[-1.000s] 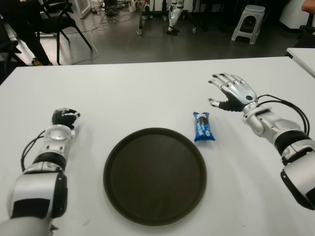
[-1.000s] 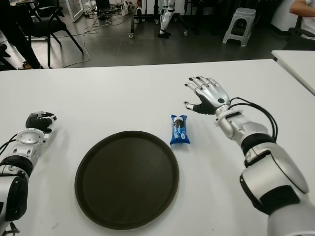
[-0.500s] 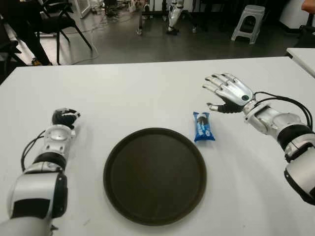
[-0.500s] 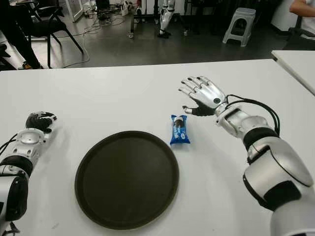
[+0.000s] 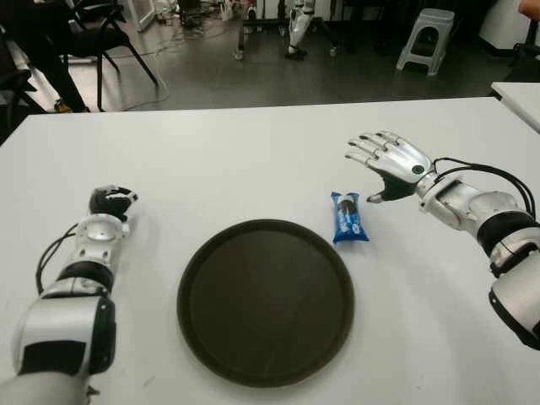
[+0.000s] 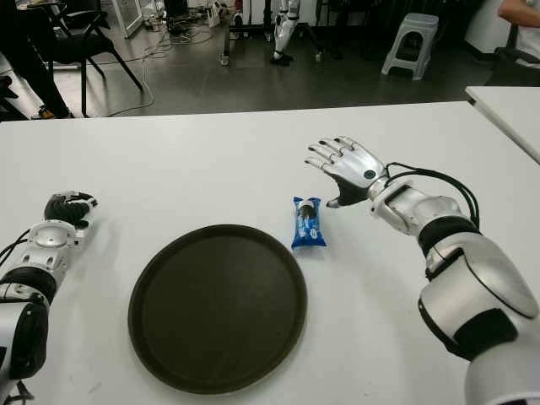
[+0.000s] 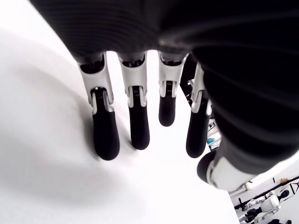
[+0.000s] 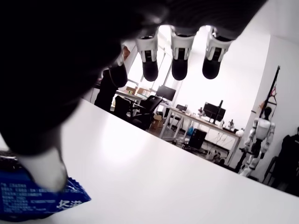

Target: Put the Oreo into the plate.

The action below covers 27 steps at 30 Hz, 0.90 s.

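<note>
Right hand [image 5: 390, 162] hovers with fingers spread, empty, just right of the Oreo [image 5: 347, 217], which lies on the table [image 5: 253, 160] beside the plate [image 5: 265, 301]. Bring your fingers squarely over it before closing. Left hand [image 5: 111, 202] idles far left.

Left hand [image 7: 154, 107] fingers [image 7: 105, 135] hang loosely extended over the white table [image 7: 42, 154]

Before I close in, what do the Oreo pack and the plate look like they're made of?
Oreo pack: likely thin glossy plastic film, with crimped ends and sheen. Plate: dark, matte, probably moulded plastic with a raised rim; metal can't be excluded. Right robot hand is open beside the pack.
</note>
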Tool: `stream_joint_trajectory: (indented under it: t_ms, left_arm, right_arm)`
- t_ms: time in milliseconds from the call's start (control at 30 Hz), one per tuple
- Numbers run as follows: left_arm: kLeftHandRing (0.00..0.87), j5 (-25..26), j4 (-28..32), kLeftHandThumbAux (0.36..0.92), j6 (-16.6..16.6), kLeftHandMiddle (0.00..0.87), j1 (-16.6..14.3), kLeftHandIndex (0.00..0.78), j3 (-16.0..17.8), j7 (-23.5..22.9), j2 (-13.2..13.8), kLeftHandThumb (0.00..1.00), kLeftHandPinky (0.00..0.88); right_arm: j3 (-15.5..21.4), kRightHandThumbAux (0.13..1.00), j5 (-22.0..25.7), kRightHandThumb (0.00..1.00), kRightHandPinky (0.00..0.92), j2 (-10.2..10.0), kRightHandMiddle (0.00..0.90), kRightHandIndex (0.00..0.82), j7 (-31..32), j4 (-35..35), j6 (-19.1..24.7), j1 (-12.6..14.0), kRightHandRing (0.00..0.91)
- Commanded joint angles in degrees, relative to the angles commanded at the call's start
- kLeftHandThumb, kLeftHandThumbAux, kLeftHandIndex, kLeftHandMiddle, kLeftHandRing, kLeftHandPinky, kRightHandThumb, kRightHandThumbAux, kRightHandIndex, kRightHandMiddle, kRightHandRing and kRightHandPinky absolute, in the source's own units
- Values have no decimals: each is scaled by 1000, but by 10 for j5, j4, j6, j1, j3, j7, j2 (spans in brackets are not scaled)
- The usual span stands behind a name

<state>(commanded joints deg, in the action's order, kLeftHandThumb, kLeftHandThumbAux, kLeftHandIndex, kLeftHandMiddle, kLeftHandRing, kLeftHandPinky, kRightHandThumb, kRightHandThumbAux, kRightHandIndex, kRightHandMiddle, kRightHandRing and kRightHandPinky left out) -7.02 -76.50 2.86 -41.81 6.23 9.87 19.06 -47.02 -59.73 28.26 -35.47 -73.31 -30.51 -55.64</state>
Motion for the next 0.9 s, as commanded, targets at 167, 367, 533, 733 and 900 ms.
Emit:
stream_joint_trajectory:
  t_ms: [167, 367, 533, 733, 900]
  left_arm:
    - [144, 3, 0, 714, 0, 182, -1, 417, 5, 0, -1, 688, 84]
    - [123, 4, 1, 712, 4, 172, 0, 419, 9, -1, -2, 692, 65]
    - [120, 3, 1, 712, 5, 170, 1, 419, 12, -1, -3, 692, 61]
    - [133, 0, 2, 712, 4, 190, 0, 420, 10, 0, -4, 691, 55]
    - [134, -1, 2, 712, 4, 195, 0, 419, 10, 1, -4, 689, 48]
  right_arm:
    - [-12, 720, -16, 1, 0, 3, 0, 0, -9, 4, -2, -3, 0]
    - [-43, 729, -47, 0, 0, 7, 0, 0, -7, 6, 4, -13, 0]
    - [-58, 723, -62, 0, 0, 9, 0, 0, -15, 5, 8, -17, 0]
    - [-80, 729, -83, 0, 0, 12, 0, 0, -29, 8, 6, -24, 0]
    - [-91, 720, -91, 0, 0, 14, 0, 0, -25, 7, -5, -33, 0]
